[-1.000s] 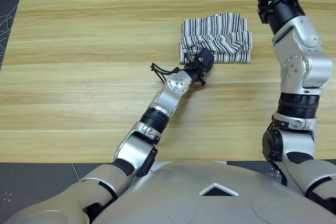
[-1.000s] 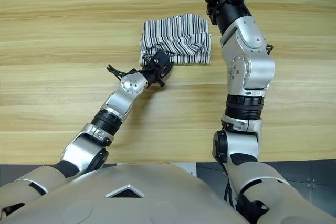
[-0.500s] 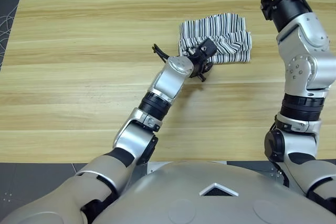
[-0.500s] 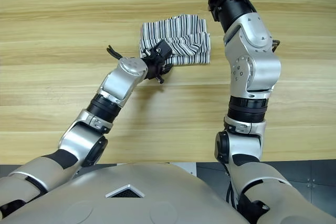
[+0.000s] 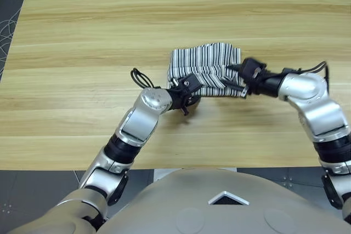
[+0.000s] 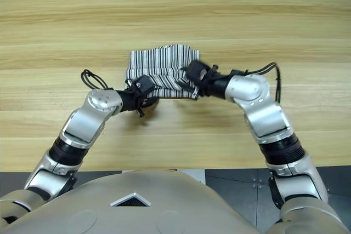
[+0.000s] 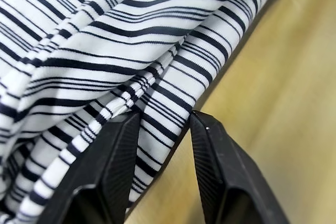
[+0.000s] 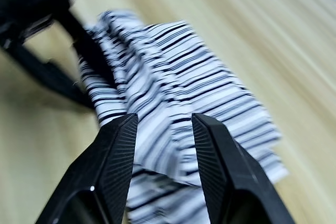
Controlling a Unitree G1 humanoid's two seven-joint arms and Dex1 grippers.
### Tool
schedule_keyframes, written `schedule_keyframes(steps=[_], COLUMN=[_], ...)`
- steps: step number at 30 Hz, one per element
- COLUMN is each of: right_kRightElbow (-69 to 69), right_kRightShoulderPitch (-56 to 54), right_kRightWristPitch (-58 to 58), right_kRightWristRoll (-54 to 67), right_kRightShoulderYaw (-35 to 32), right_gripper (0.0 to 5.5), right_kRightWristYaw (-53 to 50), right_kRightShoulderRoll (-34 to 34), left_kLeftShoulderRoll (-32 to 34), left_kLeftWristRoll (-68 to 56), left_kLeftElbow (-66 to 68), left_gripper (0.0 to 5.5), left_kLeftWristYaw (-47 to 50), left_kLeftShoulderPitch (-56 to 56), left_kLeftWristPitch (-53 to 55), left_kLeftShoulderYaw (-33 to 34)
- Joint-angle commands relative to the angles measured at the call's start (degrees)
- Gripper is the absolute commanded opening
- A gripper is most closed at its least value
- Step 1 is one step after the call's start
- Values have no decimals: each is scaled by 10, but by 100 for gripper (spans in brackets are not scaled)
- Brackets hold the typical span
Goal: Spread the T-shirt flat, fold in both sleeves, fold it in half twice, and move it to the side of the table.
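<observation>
T-shirt (image 5: 205,67): folded into a compact striped rectangle, lying mid-table (image 5: 109,26), slightly to my right of centre. It looks like the folds are done and the move to the side is what's left.
left gripper (image 5: 189,94): at the shirt's near-left corner. Jaws are part shut. In the wrist view the stacked edge layers sit between the fingers (image 7: 113,166), already pinched.
right gripper (image 5: 235,79): at the near-right corner, also parted to about the same gap. The fabric lies just ahead of its fingers (image 8: 113,166), and I see no grip on it.
why both corners: I read this as taking the near edge at both ends, so the stack moves as one piece and the layers don't fan out.
left arm pose: elbow low and out to the left, forearm angled in across the table, wrist close to the surface, fingers pointing at the hem.
right arm pose: elbow bent out to the right, forearm swung inward, gripper pointing left toward the other one.
risk: if the left has hold of only the top layers, the fold opens.
</observation>
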Motion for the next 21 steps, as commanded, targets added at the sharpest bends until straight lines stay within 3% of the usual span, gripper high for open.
schedule_keyframes(steps=[1, 8, 12, 21], right_kRightElbow=[14, 36, 53, 118], right_kRightShoulderPitch=[0, -5, 2, -7], right_kRightWristPitch=[-82, -204, -235, -303], right_kRightWristRoll=[-48, -144, -183, -262], right_kRightShoulderYaw=[35, 85, 99, 99], right_gripper=[188, 188, 188, 188], right_kRightWristYaw=[-5, -42, -27, -66], right_kRightShoulderRoll=[27, 70, 55, 69], left_kLeftShoulderRoll=[50, 45, 42, 40], left_kLeftWristRoll=[-13, -25, -32, -42], left_kLeftElbow=[6, -12, -11, -3], left_gripper=[174, 174, 174, 174], left_kLeftWristYaw=[6, 26, 34, 47], left_kLeftShoulderPitch=[100, 113, 107, 107], left_kLeftWristPitch=[101, 99, 100, 92], left_kLeftShoulderYaw=[-35, -42, -43, -47])
